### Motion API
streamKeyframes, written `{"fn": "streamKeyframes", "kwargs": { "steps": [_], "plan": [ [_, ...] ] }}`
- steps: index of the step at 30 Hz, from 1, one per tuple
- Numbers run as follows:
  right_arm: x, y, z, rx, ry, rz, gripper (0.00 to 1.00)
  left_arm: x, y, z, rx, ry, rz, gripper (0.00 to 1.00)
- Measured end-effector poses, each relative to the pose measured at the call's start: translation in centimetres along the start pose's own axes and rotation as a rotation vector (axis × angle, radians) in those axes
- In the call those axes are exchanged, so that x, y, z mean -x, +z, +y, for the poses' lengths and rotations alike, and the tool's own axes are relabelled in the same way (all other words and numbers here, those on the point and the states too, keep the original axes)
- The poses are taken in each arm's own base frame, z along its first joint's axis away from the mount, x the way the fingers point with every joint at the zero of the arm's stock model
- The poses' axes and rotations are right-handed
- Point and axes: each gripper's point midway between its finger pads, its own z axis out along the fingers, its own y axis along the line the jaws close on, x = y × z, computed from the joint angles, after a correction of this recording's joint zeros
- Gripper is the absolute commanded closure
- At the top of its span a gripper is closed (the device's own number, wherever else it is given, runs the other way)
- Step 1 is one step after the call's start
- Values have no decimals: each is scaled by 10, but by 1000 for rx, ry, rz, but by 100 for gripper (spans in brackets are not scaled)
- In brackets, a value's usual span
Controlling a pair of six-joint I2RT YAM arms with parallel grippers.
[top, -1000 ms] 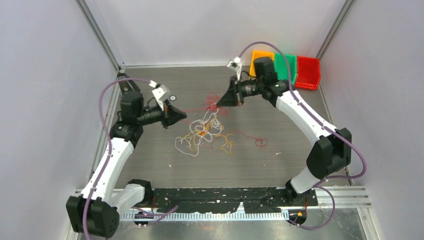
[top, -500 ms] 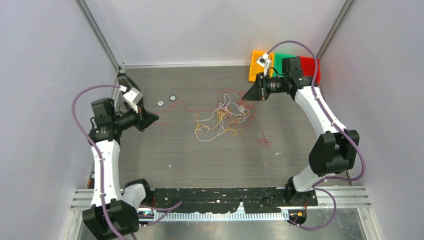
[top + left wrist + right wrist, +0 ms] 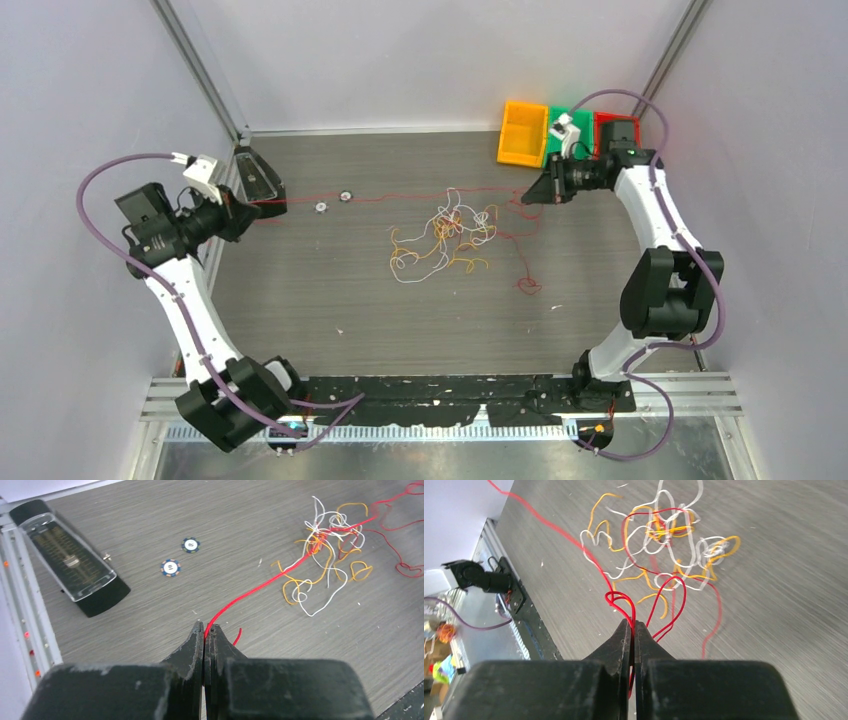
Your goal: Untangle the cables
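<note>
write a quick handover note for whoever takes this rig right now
Grippers: left gripper is shut on the red cable near the table's left edge; right gripper is shut on it too, at the far right.
Cables: red stretches across the table, passing through the white and yellow-orange cables bunched mid-table.
Done: red is partly drawn out.
Left: free red from the bunch, then separate white from yellow-orange.
</note>
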Motion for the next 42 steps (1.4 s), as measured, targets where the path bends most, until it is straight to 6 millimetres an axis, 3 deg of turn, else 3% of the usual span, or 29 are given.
{"fn": "streamKeyframes", "kwargs": {
  "steps": [5, 9, 15, 21, 23, 36, 42],
  "plan": [
    [21, -37, -17, -66, -10, -66, 94, -1, 1, 13, 12, -42, 4, 100],
    [30, -40, -7, -26, 1, -96, 95, 5, 14, -15, -71, -9, -5, 100],
    [49, -20, 48, 107, -33, -129, 95, 19, 32, -96, -279, 50, -36, 100],
    [78, -37, 116, 239, -145, -239, 95, 31, 38, -122, -342, 56, -57, 100],
    [80, -39, 130, 272, -168, -254, 95, 34, 40, -133, -371, 62, -63, 100],
    [59, 7, 225, 563, -166, -160, 92, 40, 56, -254, -717, 120, -52, 100],
    [49, 22, 259, 662, -191, -122, 84, 24, 84, -282, -800, 38, 34, 100]
  ]
}}
